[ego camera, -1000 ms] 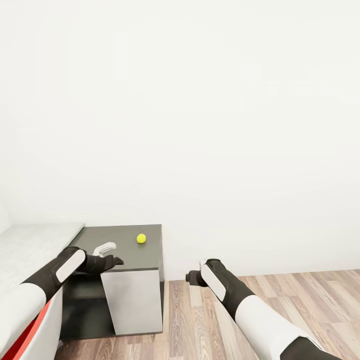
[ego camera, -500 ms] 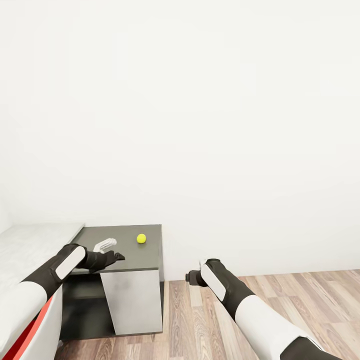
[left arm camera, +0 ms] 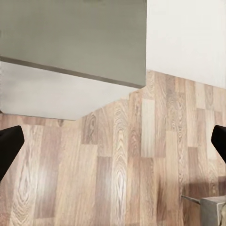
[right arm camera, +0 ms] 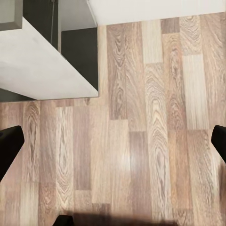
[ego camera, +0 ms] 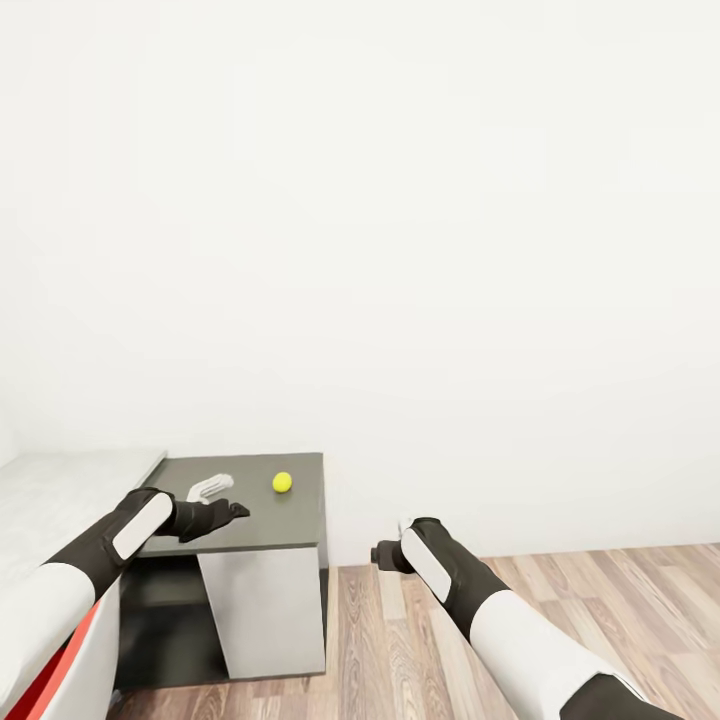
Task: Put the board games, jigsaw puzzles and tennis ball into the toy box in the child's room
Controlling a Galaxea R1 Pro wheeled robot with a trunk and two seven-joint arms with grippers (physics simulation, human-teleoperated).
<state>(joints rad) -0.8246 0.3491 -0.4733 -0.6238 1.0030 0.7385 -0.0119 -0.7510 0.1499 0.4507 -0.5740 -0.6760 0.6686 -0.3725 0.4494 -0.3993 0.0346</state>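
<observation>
While the robot is standing before a bare white wall, the bed point(ego camera: 60, 475) is showing at the far left, its pale mattress running up against a low dark-topped table point(ego camera: 270, 520). The left tool point(ego camera: 228, 513) is hovering over the floor in front of that table, and the small white piece showing there is part of the tool itself. In the left wrist view the black fingertips point(left arm camera: 9, 143) are sitting far apart at the two sides, so that tool is spread wide with nothing in it.

The tennis ball point(ego camera: 282, 482) is resting on the table top, toward its back edge and nearer the right side, a little way off from the left tool. To my eye, fetching this ball is the step in hand. The left arm is looking best placed: it should be reaching forward over the table, coming down squarely over the ball, and closing gently so the ball is not rolling off the right edge.

The right tool point(ego camera: 383, 553) is hanging over the wooden floor point(ego camera: 560, 590), right of the table; its fingertips point(right arm camera: 10, 143) are likewise spread apart and empty.
</observation>
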